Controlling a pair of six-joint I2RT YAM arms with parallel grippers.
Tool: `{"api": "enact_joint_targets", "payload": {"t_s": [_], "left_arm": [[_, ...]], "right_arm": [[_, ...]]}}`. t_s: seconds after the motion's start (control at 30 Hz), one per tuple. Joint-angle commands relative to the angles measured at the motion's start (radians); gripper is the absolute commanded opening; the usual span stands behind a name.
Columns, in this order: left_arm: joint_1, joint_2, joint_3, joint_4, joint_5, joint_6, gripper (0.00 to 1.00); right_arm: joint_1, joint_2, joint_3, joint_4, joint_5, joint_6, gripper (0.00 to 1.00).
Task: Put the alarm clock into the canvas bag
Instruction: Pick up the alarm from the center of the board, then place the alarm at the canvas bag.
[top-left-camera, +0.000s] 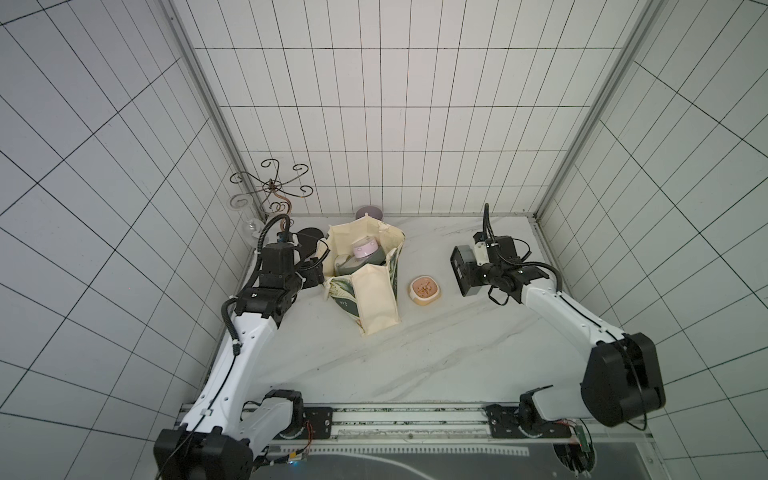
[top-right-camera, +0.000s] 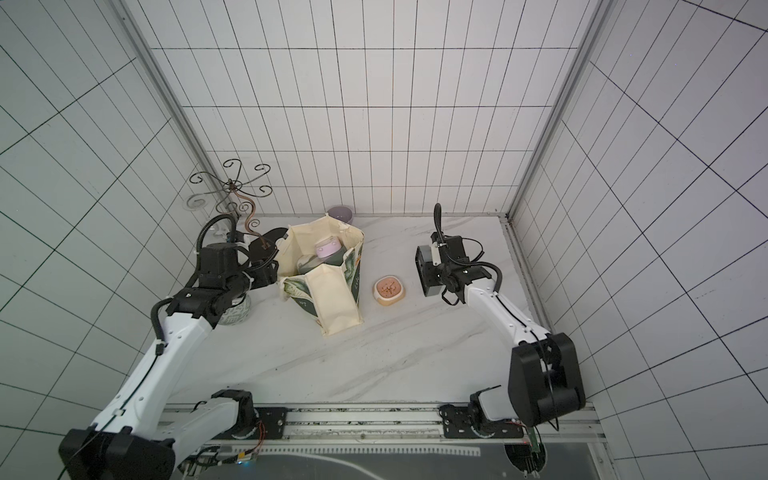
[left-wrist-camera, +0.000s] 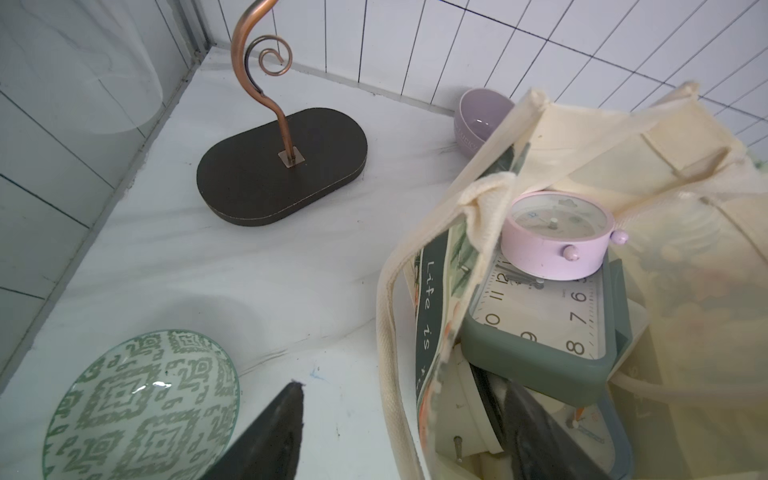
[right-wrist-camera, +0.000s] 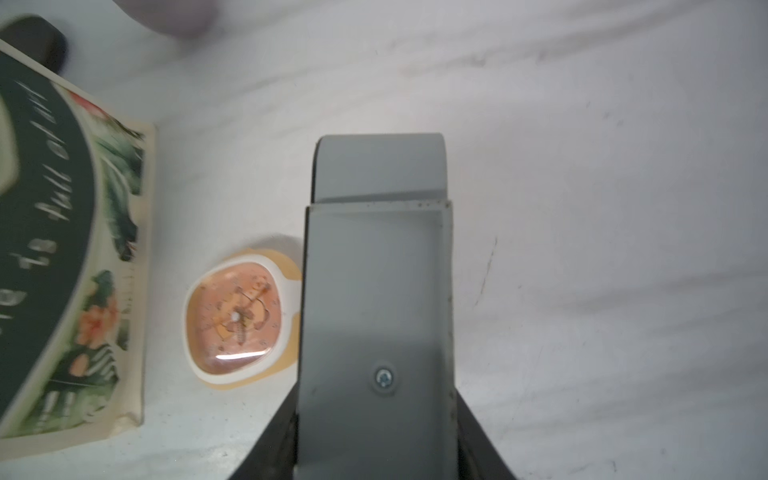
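So the right gripper (right-wrist-camera: 376, 399) is clamped on a grey alarm clock (top-left-camera: 465, 270). It's a boxy thing, and only its plain back with a screw shows in the wrist view. It hangs off the marble tabletop (top-left-camera: 415, 365), well to the right of the canvas bag (top-left-camera: 376, 299). A little peach alarm clock (top-left-camera: 424, 289) lies face-up between it and the bag. The left gripper (left-wrist-camera: 401, 390) has its jaws apart, one finger inside the bag and one outside. The bag's left wall is between them, not pinched as far as the view shows.

The bag's mouth is open but already crowded: a pink round clock (left-wrist-camera: 557, 237) rests on a green rectangular clock (left-wrist-camera: 540, 324), with more stuff underneath.

Doing this step well, probably:
- The left gripper should grab that wall and pull it away from the bag's middle so the mouth is wide.
- The right arm should carry the grey clock high enough to clear the peach one and the bag's right rim.
- It should then come in over the mouth, turn the clock narrow side down, and let go low.

Dropping from high could knock the pink clock off or fold the floppy rim in.
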Motion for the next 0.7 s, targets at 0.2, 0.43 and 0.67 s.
{"api": "enact_joint_targets", "payload": {"t_s": [0.2, 0.43, 0.67], "left_arm": [[0.036, 0.042, -0.016, 0.069, 0.208, 0.013, 0.37], [0.036, 0.038, -0.025, 0.08, 0.23, 0.014, 0.16], [0.044, 0.035, -0.03, 0.093, 0.279, 0.007, 0.09]], "right_arm": [[0.177, -0.124, 0.262, 0.256, -0.081, -0.156, 0.17], [0.324, 0.011, 0.41, 0.312, -0.083, -0.397, 0.16], [0.372, 0.141, 0.504, 0.298, -0.239, -0.653, 0.2]]}}
